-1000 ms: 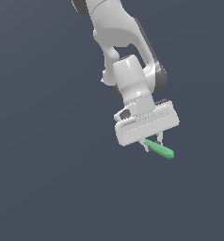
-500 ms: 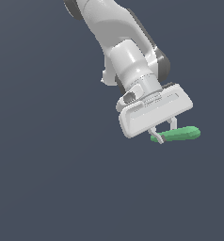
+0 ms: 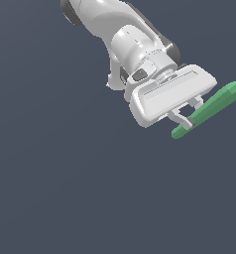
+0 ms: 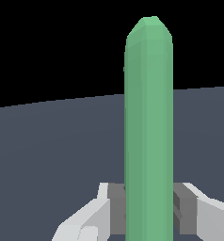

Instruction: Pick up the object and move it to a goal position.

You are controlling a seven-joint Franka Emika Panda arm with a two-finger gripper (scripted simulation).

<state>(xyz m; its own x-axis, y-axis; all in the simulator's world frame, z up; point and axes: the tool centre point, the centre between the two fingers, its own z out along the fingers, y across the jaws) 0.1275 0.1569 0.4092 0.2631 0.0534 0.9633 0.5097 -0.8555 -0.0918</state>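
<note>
Your gripper (image 3: 188, 113) has the green rod (image 3: 211, 108) clamped, aloft

You see the arm (image 3: 121, 32) swung further toward the exterior view's right than a second ago; the rod now tilts up to that edge; in the wrist view both fingers (image 4: 115, 207) press its sides.

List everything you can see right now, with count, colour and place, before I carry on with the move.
slim bright green rod with rounded ends: one, green, clamped between the pincer's fingers, tilted, one end reaching the exterior view's right edge; in the wrist view it stands between the two pads.
flat ground surface: one, dark grey-blue, plain, behind everything in the exterior view.
robot arm: one, white with dark joints, coming in from the exterior view's top.
pincer: one, white body with light grey fingers, shut on the rod.
</note>
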